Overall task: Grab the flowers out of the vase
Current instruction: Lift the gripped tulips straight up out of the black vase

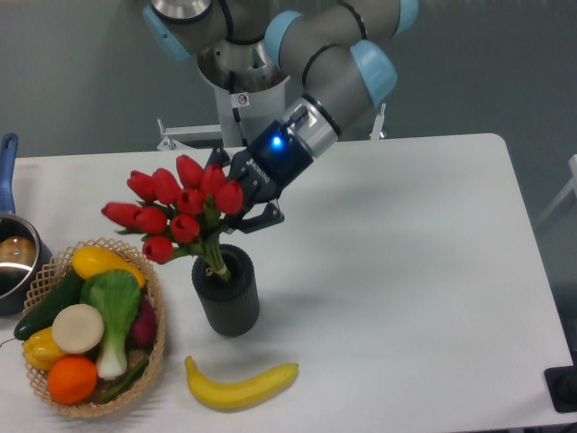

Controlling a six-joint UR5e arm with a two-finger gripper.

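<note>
Nine or so red tulip buds on tied green stems [180, 209] lean from the ribbed dark grey vase [227, 296], hiding whether the black pincer [245, 209] behind them grips.

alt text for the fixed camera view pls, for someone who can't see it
A robot arm's hand reaches down behind a bunch of red tulips, the flowers, which stand in a dark ribbed vase on a white table. Left of the vase is a woven basket of vegetables and fruit; a banana lies in front.
</note>
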